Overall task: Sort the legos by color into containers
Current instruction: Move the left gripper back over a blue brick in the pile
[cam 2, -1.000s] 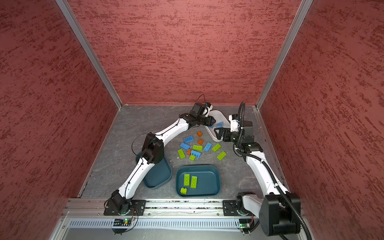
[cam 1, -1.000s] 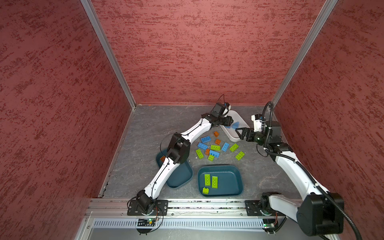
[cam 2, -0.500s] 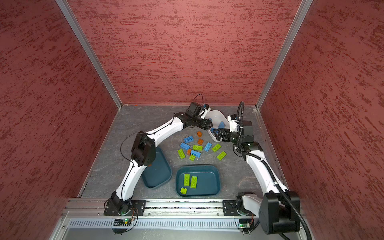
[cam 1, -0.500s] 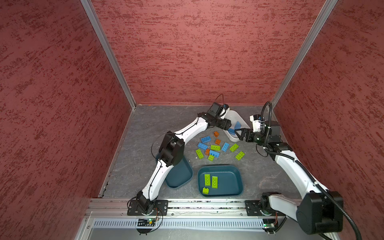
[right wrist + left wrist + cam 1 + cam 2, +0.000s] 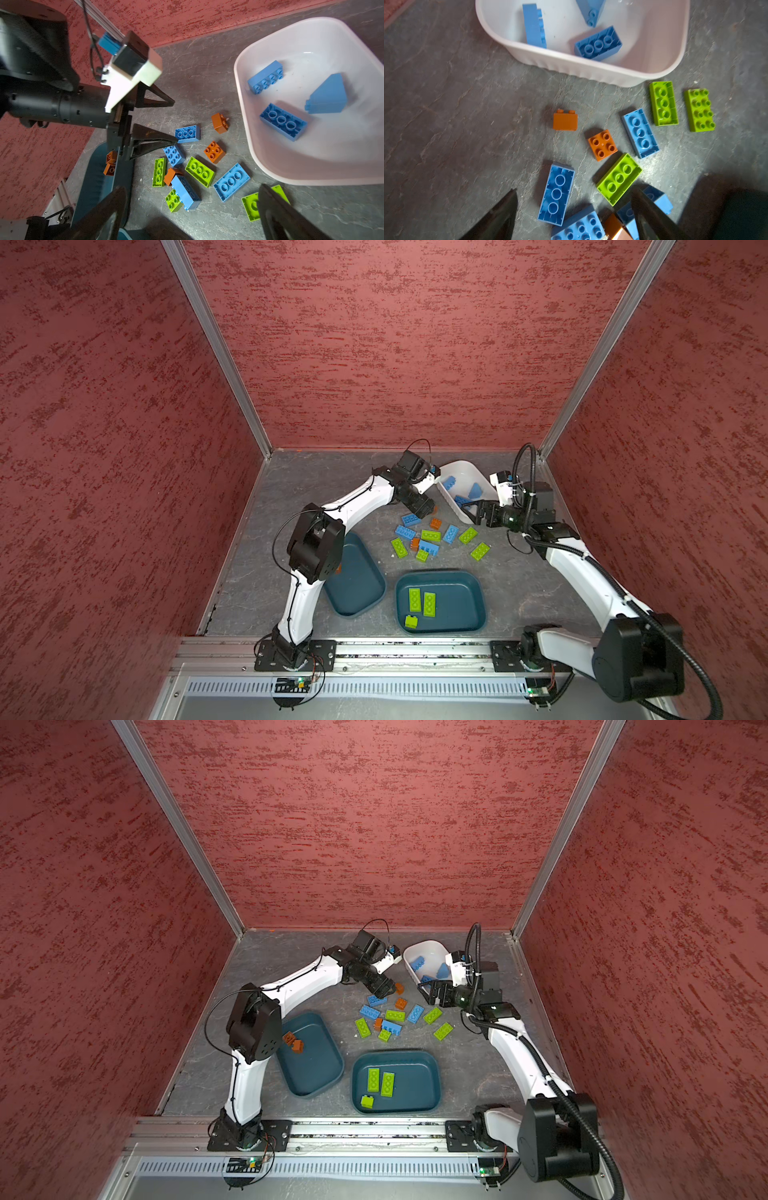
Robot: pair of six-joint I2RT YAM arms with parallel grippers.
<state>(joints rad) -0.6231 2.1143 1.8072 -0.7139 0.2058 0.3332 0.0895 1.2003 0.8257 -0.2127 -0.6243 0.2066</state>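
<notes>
Loose legos in lime green, blue and orange-brown lie mid-floor. My left gripper hangs open just over the pile's far edge, holding nothing; an upside-down blue brick lies below it. The white container behind holds three blue pieces, one a wedge. My right gripper is open and empty beside that tub, over a green brick. One teal container holds three green bricks. The other holds orange-brown bricks.
Red walls close in the grey floor on three sides. The left arm's elbow hangs over the left teal tub. A metal rail with both arm bases runs along the front edge.
My left gripper opened at the white tub, left a blue brick in it, and swung back over the loose pile. The right arm has barely moved.
</notes>
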